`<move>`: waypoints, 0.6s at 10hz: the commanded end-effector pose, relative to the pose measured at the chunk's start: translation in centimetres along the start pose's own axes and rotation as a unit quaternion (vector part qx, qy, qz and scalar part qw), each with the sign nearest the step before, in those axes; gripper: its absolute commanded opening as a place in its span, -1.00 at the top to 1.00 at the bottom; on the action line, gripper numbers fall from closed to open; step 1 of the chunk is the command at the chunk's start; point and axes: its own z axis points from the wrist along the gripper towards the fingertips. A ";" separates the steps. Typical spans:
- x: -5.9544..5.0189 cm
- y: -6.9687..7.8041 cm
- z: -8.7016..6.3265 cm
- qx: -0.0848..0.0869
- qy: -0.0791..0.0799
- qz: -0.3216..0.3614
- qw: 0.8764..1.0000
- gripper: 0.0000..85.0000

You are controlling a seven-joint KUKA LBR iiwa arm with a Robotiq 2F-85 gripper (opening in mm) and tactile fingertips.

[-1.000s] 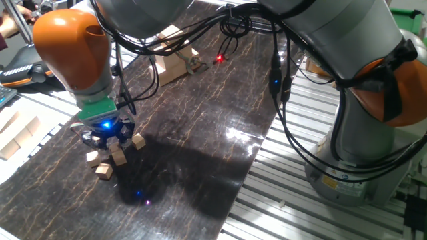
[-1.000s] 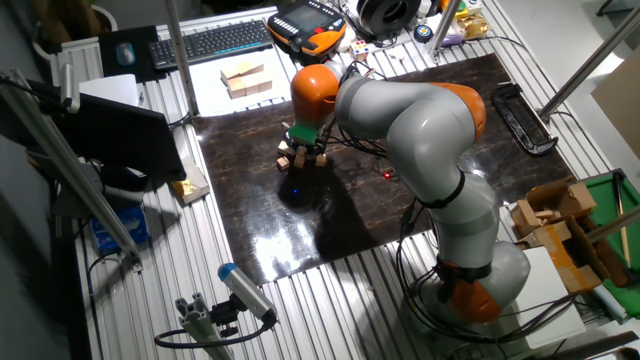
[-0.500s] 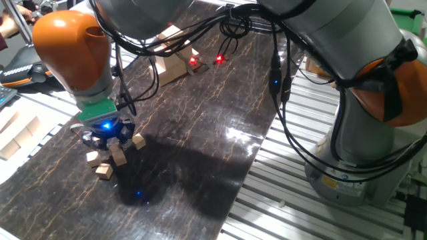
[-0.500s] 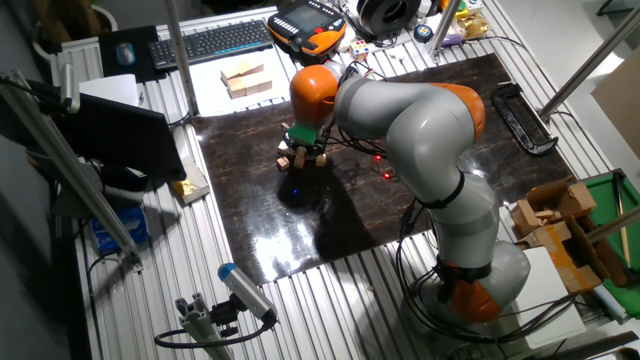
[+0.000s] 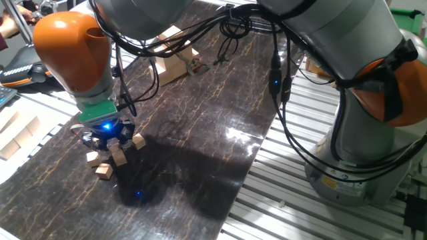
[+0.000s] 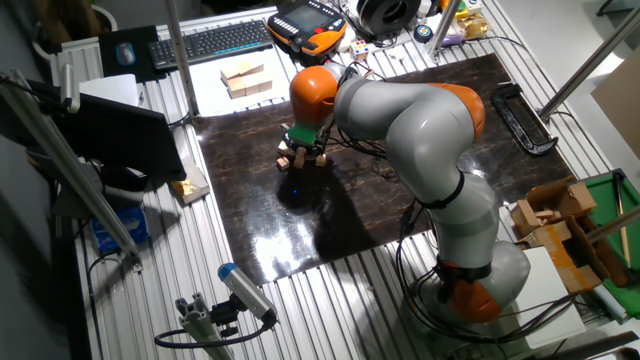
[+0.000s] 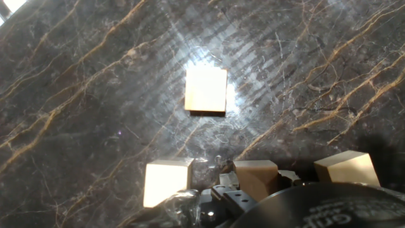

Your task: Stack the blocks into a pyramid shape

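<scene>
Several light-tan blocks lie close together on the dark marbled mat [image 5: 200,133]. In one fixed view I see blocks to the gripper's right [image 5: 138,141], at its left [image 5: 92,157], in front [image 5: 103,171] and right under the fingers [image 5: 119,156]. My gripper [image 5: 109,139] hangs low over this cluster; it also shows in the other fixed view [image 6: 303,155]. The hand view shows one block alone ahead [image 7: 205,89], one at lower left [image 7: 167,182], one against the finger parts [image 7: 256,178] and one at right [image 7: 347,168]. Whether the jaws grip the middle block is hidden.
A pile of larger wooden pieces [image 5: 175,59] stands at the mat's far end. Pale wooden pieces [image 5: 17,137] lie off the mat at left. A keyboard [image 6: 225,40], a teach pendant [image 6: 310,25] and more wooden pieces [image 6: 245,78] lie behind the mat. The arm's cables [image 5: 280,80] hang over the mat.
The arm and the blocks have not moved. Only small red lights at the far end of the mat have gone out.
</scene>
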 end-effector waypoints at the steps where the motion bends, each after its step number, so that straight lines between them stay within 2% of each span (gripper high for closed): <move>1: 0.0 0.0 0.0 0.001 0.001 -0.002 1.000 0.97; 2: 0.0 0.0 0.0 0.001 0.000 -0.002 1.000 0.77; 3: 0.0 0.0 0.0 0.002 -0.001 -0.002 1.000 0.40; 4: 0.0 0.0 0.0 0.002 -0.003 0.000 1.000 0.11; 5: 0.0 0.0 0.0 0.002 -0.005 0.001 1.000 -0.06; 6: 0.0 0.0 0.0 0.002 -0.005 0.000 1.000 -0.06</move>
